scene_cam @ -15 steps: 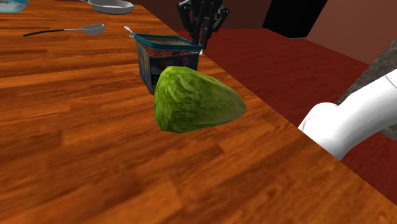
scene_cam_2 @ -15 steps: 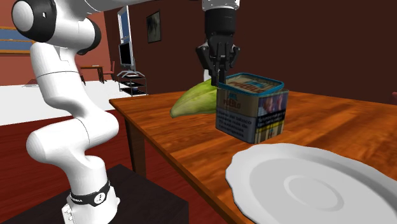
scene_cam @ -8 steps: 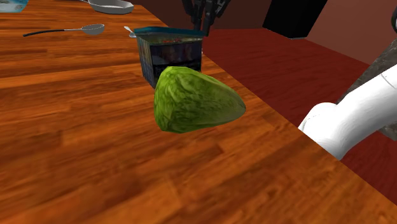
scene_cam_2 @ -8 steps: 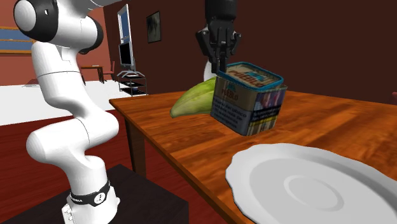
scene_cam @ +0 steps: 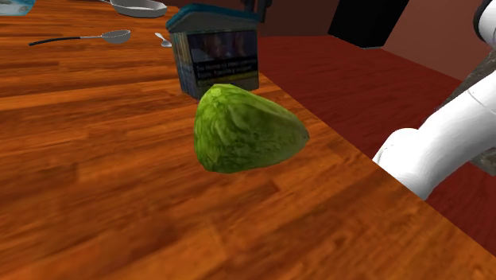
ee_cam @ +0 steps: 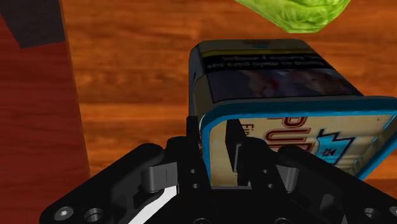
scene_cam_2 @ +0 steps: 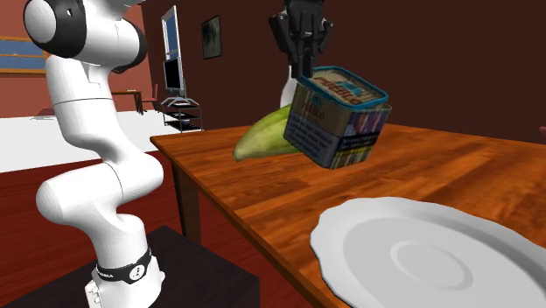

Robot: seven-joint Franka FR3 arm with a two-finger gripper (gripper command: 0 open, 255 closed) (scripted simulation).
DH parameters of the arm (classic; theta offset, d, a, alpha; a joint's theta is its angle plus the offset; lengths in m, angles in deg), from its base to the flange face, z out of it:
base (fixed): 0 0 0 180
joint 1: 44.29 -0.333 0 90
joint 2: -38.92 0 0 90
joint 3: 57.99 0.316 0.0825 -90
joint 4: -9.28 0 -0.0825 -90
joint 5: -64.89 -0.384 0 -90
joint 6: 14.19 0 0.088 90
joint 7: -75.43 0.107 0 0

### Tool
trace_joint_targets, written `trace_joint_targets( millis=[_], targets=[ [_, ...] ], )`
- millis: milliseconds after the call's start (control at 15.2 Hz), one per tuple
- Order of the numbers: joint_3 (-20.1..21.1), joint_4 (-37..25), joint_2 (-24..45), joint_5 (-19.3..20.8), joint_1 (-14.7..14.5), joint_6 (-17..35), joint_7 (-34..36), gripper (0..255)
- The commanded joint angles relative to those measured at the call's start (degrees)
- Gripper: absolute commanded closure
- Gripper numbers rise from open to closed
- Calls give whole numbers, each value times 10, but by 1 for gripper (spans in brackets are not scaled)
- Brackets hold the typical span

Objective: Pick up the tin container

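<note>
**A:** Where does the tin container (scene_cam_2: 337, 118) sit at this moment?

**B:** It hangs from the jaws, and it looks clear of the bench (scene_cam: 95, 183). It is just beyond the green leafy lump (scene_cam: 248, 130), at the bench's right edge. It is tilted, with the held edge high and the opposite side drooping.

**A:** And how do the jaws stand?

**B:** They are pinched on the blue-rimmed top edge near one corner. In the wrist view one finger (ee_cam: 194, 146) presses the outside wall and the other lies over the lid.

**A:** How would one expect the container to handle?

**B:** It looks stiff, so the walls should not give under the squeeze. The printed faces look smooth and are probably slick. It is likely light, though the pictures do not show whether it holds anything. It should not break, but a drop could dent it or send it against the white plate (scene_cam_2: 420, 262) nearby.

**A:** Is that a good place to take hold?

**B:** It works, but it is not ideal. The hold is off-centre, so the weight hangs to one side, which would explain the tilt. The thin rim gives the fingers little to press on, and the box could pivot or slip. A steadier hold would span two opposite walls at the middle. With the present one, slow and smooth motion seems wise
</note>
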Motion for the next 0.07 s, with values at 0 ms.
trace_joint_targets(
  millis=[0],
  targets=[
    [1, -7, 1, 0, 0, -3, 2, 255]
  ],
)
